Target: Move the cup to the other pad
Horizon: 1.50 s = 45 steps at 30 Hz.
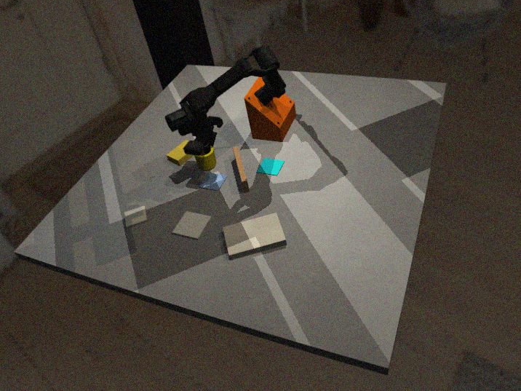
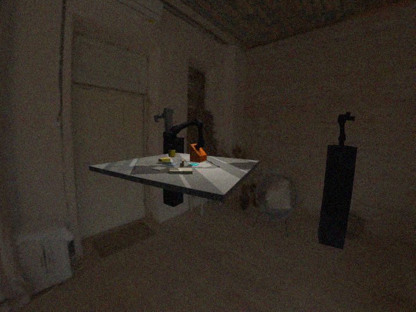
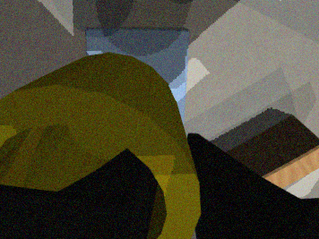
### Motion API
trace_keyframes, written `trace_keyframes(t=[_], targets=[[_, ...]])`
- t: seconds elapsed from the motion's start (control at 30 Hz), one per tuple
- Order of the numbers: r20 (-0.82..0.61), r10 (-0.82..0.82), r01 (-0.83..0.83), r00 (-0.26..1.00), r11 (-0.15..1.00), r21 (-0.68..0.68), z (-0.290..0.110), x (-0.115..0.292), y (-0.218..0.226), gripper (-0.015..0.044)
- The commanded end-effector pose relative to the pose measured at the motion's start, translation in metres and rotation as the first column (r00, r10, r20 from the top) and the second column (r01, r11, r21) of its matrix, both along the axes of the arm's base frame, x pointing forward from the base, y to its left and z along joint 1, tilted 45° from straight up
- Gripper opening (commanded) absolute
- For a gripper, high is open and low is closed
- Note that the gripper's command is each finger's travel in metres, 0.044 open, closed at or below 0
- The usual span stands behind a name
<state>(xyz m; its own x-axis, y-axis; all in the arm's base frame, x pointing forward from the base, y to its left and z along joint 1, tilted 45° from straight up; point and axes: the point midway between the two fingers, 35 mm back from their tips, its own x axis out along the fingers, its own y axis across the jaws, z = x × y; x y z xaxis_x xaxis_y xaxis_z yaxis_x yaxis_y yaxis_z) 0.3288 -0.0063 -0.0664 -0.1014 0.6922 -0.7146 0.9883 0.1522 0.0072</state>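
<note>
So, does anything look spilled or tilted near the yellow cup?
Nothing stands out. The yellow cup sits upright in the pincer, raised above the blue pad. No marbles show on the table.

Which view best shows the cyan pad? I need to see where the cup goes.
The top view: the cyan pad lies unobstructed beyond the wooden bar. The exterior view shows only a tiny cyan sliver; the wrist view misses it.
</note>
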Motion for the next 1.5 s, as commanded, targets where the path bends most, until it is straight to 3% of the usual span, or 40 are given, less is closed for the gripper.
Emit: trace_keyframes(t=[0.0, 1.47], targets=[[0.000, 0.000, 0.000, 1.000, 1.000, 0.000, 0.000, 0.000, 0.000, 0.0000], [-0.002, 0.005, -0.005, 1.000, 1.000, -0.001, 0.029, -0.032, 0.024, 0.0000]])
